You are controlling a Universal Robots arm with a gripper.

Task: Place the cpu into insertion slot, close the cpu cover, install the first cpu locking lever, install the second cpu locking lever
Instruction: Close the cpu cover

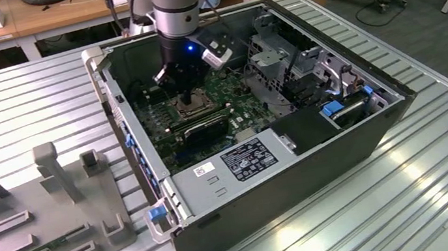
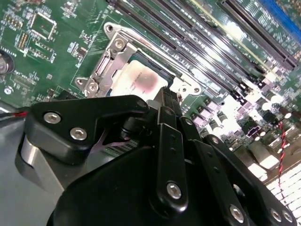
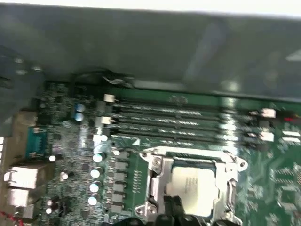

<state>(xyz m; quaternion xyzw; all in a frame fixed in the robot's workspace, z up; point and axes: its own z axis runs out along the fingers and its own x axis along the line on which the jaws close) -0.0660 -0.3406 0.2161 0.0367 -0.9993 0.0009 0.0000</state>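
everything sits on a ribbed metal table (image 1: 17, 95) - silvery slats running across the whole top. two things rest directly on it: an open computer case (image 1: 300, 167) lying on its side, taking up the middle and the exterior view's right, and a flat grey fixture plate (image 1: 48, 219) with upright posts and little pockets at the exterior view's left - just beside the case, a sliver of slat showing between them.

PSU label (image 1: 246, 160): print prob. too small to read.
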